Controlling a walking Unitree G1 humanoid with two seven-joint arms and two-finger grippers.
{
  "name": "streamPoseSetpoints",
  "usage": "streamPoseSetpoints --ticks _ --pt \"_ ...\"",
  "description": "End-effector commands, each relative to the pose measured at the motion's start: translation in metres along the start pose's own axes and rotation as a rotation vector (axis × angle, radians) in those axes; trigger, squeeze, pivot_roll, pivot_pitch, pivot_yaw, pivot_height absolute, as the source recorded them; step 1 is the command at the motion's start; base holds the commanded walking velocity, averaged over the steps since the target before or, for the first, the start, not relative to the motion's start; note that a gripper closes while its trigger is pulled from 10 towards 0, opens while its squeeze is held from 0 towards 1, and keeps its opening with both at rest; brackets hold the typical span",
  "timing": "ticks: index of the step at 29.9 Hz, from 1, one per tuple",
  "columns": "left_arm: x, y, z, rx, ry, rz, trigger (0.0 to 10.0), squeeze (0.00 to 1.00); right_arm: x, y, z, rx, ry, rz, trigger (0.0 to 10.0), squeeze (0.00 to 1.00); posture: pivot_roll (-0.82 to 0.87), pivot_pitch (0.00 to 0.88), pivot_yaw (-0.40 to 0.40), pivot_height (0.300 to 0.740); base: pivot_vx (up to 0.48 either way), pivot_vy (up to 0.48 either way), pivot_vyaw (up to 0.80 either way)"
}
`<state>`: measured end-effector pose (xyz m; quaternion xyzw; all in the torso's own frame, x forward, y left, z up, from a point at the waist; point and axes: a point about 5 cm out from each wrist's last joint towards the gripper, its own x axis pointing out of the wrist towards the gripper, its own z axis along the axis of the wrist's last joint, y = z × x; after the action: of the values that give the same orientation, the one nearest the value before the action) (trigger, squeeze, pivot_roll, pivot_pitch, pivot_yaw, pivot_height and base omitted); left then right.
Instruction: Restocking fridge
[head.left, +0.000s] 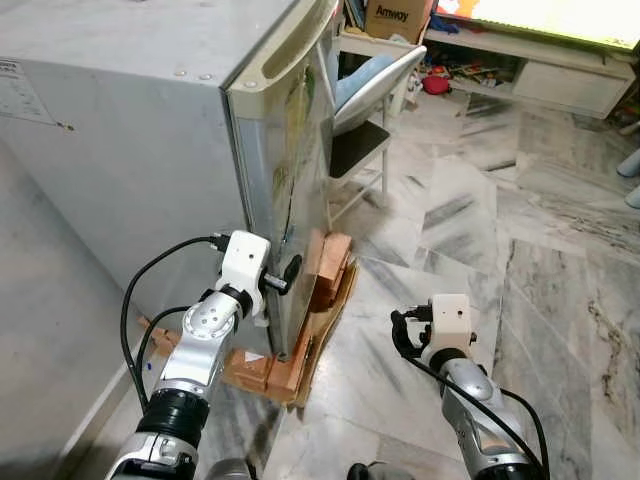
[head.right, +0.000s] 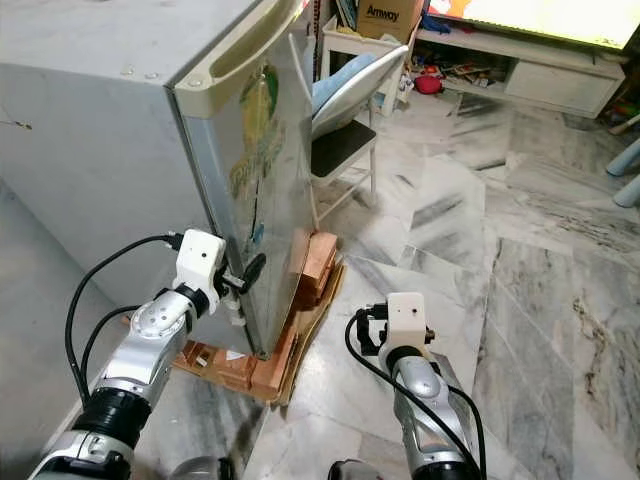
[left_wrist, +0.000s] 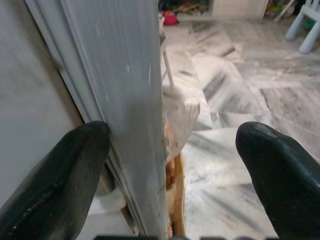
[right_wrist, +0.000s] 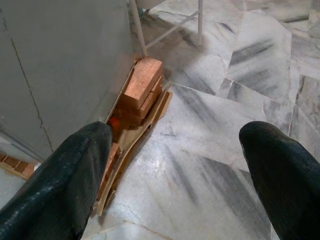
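Observation:
A small grey fridge (head.left: 130, 150) stands on the floor with its door (head.left: 295, 180) almost shut. My left gripper (head.left: 283, 277) is low at the door's free edge. In the left wrist view it (left_wrist: 172, 145) is open, and the door edge (left_wrist: 125, 100) stands between its fingers, close to one finger (left_wrist: 60, 175). My right gripper (head.left: 403, 335) hangs open over the marble floor, right of the fridge, holding nothing. Its fingers (right_wrist: 65, 180) point toward the wooden blocks (right_wrist: 142, 82).
Wooden blocks (head.left: 325, 265) and cardboard (head.left: 320, 335) lie under the fridge's front corner. A white chair (head.left: 365, 110) stands just beyond the door. Farther back are an Amway box (head.left: 398, 18) and a low TV cabinet (head.left: 540, 65). Open marble floor (head.left: 540, 260) lies to the right.

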<state>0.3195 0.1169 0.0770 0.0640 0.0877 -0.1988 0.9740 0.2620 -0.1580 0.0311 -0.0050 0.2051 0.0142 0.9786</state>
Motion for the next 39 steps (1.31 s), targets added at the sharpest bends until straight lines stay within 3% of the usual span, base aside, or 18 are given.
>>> streamPoseSetpoints --ticks 1,11,14,17,18,19,20,21,22,23,24,25,26,30,32,35,39 --pt "0.008 0.000 0.009 0.024 -0.010 0.009 10.0 0.00 0.001 -0.001 0.000 0.001 0.003 -0.008 10.0 0.00 -0.01 0.058 -0.035 0.740 0.000 0.000 0.00" --pt "0.034 0.017 0.039 0.031 -0.021 0.110 10.0 0.00 0.002 -0.002 0.000 -0.003 0.004 -0.009 10.0 0.00 -0.02 0.049 -0.030 0.740 0.000 0.000 0.00" --pt "0.040 0.014 0.046 0.011 -0.038 0.099 10.0 0.00 0.002 -0.002 0.000 -0.002 0.004 -0.011 10.0 0.00 -0.02 0.046 -0.028 0.740 0.000 0.000 0.00" --pt "0.048 0.000 0.057 -0.006 -0.060 0.061 10.0 0.00 0.002 -0.002 -0.001 -0.002 0.010 -0.006 10.0 0.00 -0.01 0.042 -0.031 0.740 0.000 0.000 0.00" --pt "0.051 -0.008 0.061 -0.022 -0.065 0.033 10.0 0.00 0.003 -0.001 -0.002 -0.006 0.015 0.001 10.0 0.00 -0.01 0.042 -0.034 0.740 0.000 0.000 0.00" --pt "0.057 -0.029 0.069 0.004 -0.080 -0.040 10.0 0.00 0.004 0.001 -0.002 -0.013 0.024 0.013 10.0 0.00 -0.01 0.041 -0.037 0.740 0.000 0.000 0.00" --pt "0.057 -0.029 0.069 0.004 -0.080 -0.040 10.0 0.00 0.004 0.001 -0.002 -0.013 0.024 0.013 10.0 0.00 -0.01 0.041 -0.037 0.740 0.000 0.000 0.00" --pt "0.059 -0.051 0.078 0.026 -0.115 -0.132 10.0 0.00 0.004 0.002 -0.003 -0.020 0.033 0.024 10.0 0.00 -0.01 0.038 -0.039 0.740 0.000 0.000 0.00" --pt "0.060 -0.086 0.093 0.035 -0.177 -0.273 10.0 0.00 0.005 0.005 -0.005 -0.033 0.051 0.043 10.0 0.00 -0.01 0.036 -0.039 0.740 0.000 0.000 0.00" --pt "0.060 -0.086 0.093 0.035 -0.177 -0.273 10.0 0.00 0.005 0.005 -0.005 -0.033 0.051 0.043 10.0 0.00 -0.01 0.036 -0.039 0.740 0.000 0.000 0.00" --pt "0.057 -0.113 0.107 0.036 -0.229 -0.379 10.0 0.00 0.006 0.006 -0.006 -0.036 0.059 0.053 10.0 0.00 -0.01 0.037 -0.040 0.740 0.000 0.000 0.00" --pt "0.048 -0.152 0.127 0.025 -0.311 -0.542 10.0 0.00 0.007 0.008 -0.007 -0.042 0.076 0.068 10.0 0.00 0.00 0.035 -0.042 0.740 0.000 0.000 0.00" --pt "0.043 -0.167 0.136 0.018 -0.344 -0.608 10.0 0.00 0.007 0.008 -0.008 -0.046 0.085 0.074 10.0 0.00 0.00 0.035 -0.042 0.740 0.000 0.000 0.00" --pt "0.029 -0.198 0.146 -0.033 -0.382 -0.757 10.0 0.00 0.008 0.013 -0.011 -0.058 0.108 0.104 10.0 0.00 -0.01 0.028 -0.035 0.740 0.000 0.000 0.00" --pt "0.031 -0.198 0.140 -0.008 -0.375 -0.742 10.0 0.00 0.008 0.014 -0.011 -0.060 0.113 0.110 10.0 0.00 -0.02 0.027 -0.033 0.740 0.000 0.000 0.00" --pt "0.044 -0.168 0.125 -0.002 -0.324 -0.602 10.0 0.00 0.007 0.014 -0.012 -0.053 0.114 0.116 10.0 0.00 -0.01 0.026 -0.030 0.740 0.000 0.000 0.00" --pt "0.046 -0.141 0.119 -0.012 -0.309 -0.529 10.0 0.00 0.007 0.015 -0.011 -0.059 0.105 0.118 10.0 0.00 -0.01 0.026 -0.030 0.740 0.000 0.000 0.00"
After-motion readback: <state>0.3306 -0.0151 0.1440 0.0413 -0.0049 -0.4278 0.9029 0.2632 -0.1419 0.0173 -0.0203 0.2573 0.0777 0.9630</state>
